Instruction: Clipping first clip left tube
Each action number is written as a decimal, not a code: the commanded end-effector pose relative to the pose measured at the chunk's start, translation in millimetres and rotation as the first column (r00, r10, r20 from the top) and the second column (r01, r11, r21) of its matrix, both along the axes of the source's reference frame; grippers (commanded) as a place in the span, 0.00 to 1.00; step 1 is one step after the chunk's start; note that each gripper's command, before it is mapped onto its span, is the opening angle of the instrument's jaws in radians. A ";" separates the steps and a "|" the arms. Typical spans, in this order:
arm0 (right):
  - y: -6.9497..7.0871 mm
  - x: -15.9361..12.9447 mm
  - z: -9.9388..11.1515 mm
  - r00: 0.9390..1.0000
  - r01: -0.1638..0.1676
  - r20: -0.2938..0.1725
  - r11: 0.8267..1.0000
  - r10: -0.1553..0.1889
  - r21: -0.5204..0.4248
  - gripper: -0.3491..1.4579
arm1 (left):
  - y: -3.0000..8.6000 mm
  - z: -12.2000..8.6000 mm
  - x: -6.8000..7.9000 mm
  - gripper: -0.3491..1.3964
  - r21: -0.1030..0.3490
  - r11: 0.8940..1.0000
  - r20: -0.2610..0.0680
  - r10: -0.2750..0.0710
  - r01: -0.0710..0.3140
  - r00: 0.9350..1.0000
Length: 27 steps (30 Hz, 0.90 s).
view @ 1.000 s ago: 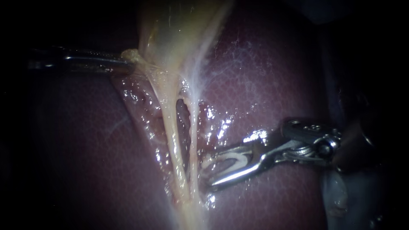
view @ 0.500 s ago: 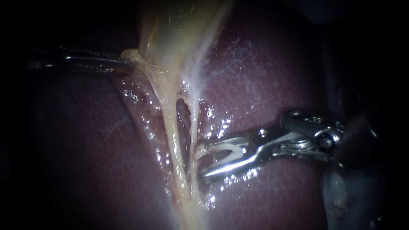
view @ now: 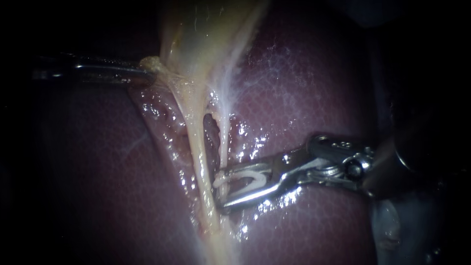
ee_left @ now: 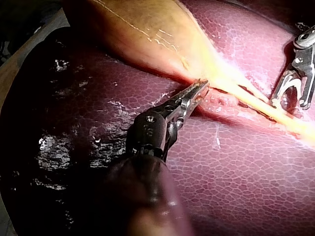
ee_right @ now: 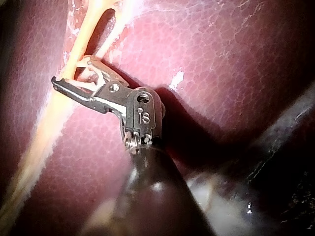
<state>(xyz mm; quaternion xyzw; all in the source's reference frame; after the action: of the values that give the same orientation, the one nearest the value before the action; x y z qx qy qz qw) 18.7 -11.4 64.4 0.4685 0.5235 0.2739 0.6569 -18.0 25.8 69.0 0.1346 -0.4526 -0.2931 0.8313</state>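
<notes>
Left tube [view: 197,147], the thicker yellow strand, stretches from the gallbladder [view: 206,34] down across the liver [view: 304,88]. The thinner right tube [view: 224,142] runs beside it, with a dark slit between the two. Our right instrument [view: 220,190] comes in from the right, its jaws spread wide and holding an open white clip [view: 250,177] between them. The jaw tips reach the slit, just beside the left tube, and the right tube runs down into the jaws' gap. In the right wrist view one jaw lies across the front of the thicker tube. We cannot tell whether the clip surrounds it. Our left instrument [view: 147,73] has its jaws pinched on the gallbladder's yellowish edge, well apart from the clip.
</notes>
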 end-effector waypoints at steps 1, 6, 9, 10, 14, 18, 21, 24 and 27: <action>0.0 0.1 0.5 1.000 0.001 -0.001 1.000 -0.001 -0.007 0.47 | 0.0 0.0 0.0 0.00 0.000 1.000 0.000 0.000 0.000 1.000; -0.4 0.8 2.6 1.000 0.008 0.001 1.000 -0.008 -0.003 0.47 | 0.0 0.0 0.0 0.00 0.000 1.000 0.000 0.000 0.000 1.000; -0.5 1.0 3.1 1.000 0.010 0.001 1.000 -0.010 -0.005 0.47 | 0.0 0.0 0.0 0.00 0.000 1.000 0.000 0.000 0.000 1.000; -0.5 1.1 3.1 1.000 0.009 0.001 1.000 -0.009 -0.005 0.47 | 0.0 0.0 0.0 0.00 0.000 1.000 0.000 0.000 0.000 1.000; -0.4 1.4 3.2 1.000 0.013 -0.001 1.000 -0.013 -0.004 0.47 | 0.0 0.0 0.0 0.00 0.000 1.000 0.000 0.000 0.000 1.000; -0.4 2.3 3.0 1.000 0.022 -0.007 1.000 -0.022 -0.001 0.47 | 0.0 0.0 0.0 0.00 0.000 1.000 0.000 0.000 0.000 1.000; -0.6 3.0 2.8 0.999 0.027 -0.017 1.000 -0.027 0.002 0.47 | 0.0 0.1 0.0 0.00 0.000 1.000 0.000 0.000 0.000 1.000; -0.7 3.7 2.4 0.999 0.026 -0.036 1.000 -0.026 0.008 0.47 | 0.0 0.1 -0.1 0.00 0.000 1.000 0.000 0.000 0.000 1.000; -0.9 4.3 2.0 0.998 0.027 -0.050 1.000 -0.027 0.012 0.47 | 0.0 0.1 -0.1 0.00 0.000 1.000 0.000 0.000 0.000 1.000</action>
<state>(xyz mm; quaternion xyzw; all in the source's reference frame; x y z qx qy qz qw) 23.2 -12.5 66.3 0.4882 0.5330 0.2549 0.6423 -18.0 25.9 69.1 0.1345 -0.4527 -0.2931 0.8313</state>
